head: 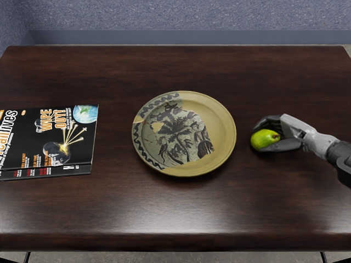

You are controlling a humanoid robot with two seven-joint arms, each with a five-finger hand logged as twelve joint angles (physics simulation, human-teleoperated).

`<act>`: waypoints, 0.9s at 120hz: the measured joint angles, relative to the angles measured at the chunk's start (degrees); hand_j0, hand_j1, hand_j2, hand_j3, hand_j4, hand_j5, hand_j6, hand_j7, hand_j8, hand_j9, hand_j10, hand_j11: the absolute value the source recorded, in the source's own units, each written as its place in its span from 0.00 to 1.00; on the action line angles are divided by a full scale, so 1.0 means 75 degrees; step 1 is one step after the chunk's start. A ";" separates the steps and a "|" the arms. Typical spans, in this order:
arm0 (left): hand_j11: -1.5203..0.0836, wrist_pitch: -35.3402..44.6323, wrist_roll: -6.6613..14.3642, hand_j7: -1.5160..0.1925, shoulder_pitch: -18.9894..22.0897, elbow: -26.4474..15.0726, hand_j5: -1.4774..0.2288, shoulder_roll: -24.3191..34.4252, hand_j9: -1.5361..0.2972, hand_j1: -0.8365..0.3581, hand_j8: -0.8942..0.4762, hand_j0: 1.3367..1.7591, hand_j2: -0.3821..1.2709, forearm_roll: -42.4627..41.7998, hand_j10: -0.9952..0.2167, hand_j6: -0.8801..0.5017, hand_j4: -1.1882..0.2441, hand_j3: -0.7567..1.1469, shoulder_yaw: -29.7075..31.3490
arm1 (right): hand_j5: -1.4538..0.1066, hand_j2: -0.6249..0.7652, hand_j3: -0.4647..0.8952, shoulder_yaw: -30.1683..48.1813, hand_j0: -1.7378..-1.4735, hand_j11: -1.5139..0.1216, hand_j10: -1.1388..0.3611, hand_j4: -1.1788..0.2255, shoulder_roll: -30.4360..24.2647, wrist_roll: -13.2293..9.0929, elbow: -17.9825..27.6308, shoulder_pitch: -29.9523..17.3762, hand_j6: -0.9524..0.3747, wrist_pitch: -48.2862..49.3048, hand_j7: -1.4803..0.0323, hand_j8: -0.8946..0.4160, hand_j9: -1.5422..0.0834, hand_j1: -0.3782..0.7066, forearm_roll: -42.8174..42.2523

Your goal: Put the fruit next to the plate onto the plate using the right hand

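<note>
A small green fruit (264, 138) lies on the dark table just right of the plate (222, 118). The plate is olive with a dark tree pattern and sits at the table's middle, with nothing on it. My right hand (274, 134) comes in from the right edge and wraps its fingers around the fruit's right side, above and below it. The fruit appears to rest on the table, a short gap from the plate's rim. The left arm does not show.
A magazine (46, 141) with a dark cover lies flat near the table's left edge. The table's front edge (175, 241) runs along the bottom, and a grey wall stands behind the far edge.
</note>
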 joint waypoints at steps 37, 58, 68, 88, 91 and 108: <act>0.94 0.0000 0.0000 0.88 0.0012 -0.0001 0.86 0.0000 0.84 0.99 0.65 0.76 0.23 0.0000 0.82 0.63 0.83 0.40 0.0000 | 0.35 0.51 0.34 0.0554 0.32 0.38 0.62 0.40 -0.0603 -0.0073 0.0574 0.0043 0.41 0.0825 0.42 0.54 0.41 0.62 0.0536; 0.94 0.0000 0.0000 0.88 0.0023 0.0002 0.86 0.0000 0.84 0.99 0.65 0.76 0.23 0.0000 0.82 0.63 0.83 0.40 0.0000 | 0.34 0.51 0.34 0.0683 0.32 0.38 0.62 0.40 -0.0562 -0.0079 0.0892 0.0075 0.41 0.1139 0.42 0.54 0.40 0.62 0.0758; 0.94 0.0000 0.0000 0.88 0.0023 0.0002 0.86 0.0000 0.84 0.99 0.65 0.76 0.23 0.0000 0.82 0.63 0.83 0.40 0.0000 | 0.34 0.51 0.34 0.0695 0.32 0.38 0.62 0.40 -0.0408 -0.0082 0.0959 0.0140 0.41 0.1206 0.42 0.55 0.40 0.62 0.0804; 0.94 0.0000 0.0000 0.88 0.0035 0.0000 0.86 0.0000 0.84 0.99 0.65 0.76 0.23 0.0000 0.82 0.63 0.83 0.40 0.0003 | 0.34 0.52 0.34 0.0700 0.32 0.38 0.62 0.40 0.0061 -0.0093 0.0997 0.0361 0.42 0.1322 0.41 0.55 0.40 0.63 0.0829; 0.94 0.0000 0.0000 0.88 0.0035 0.0000 0.86 0.0000 0.84 0.99 0.65 0.76 0.23 0.0000 0.82 0.63 0.83 0.40 0.0002 | 0.34 0.52 0.34 0.0698 0.32 0.38 0.62 0.40 0.0161 -0.0106 0.0998 0.0403 0.42 0.1328 0.41 0.55 0.40 0.63 0.0830; 0.94 0.0000 0.0000 0.88 0.0035 0.0001 0.86 0.0000 0.84 0.99 0.65 0.76 0.23 -0.0001 0.82 0.63 0.83 0.40 0.0005 | 0.34 0.53 0.34 0.0693 0.32 0.38 0.62 0.40 0.0667 -0.0311 0.0990 0.0631 0.42 0.1338 0.41 0.55 0.40 0.64 0.0828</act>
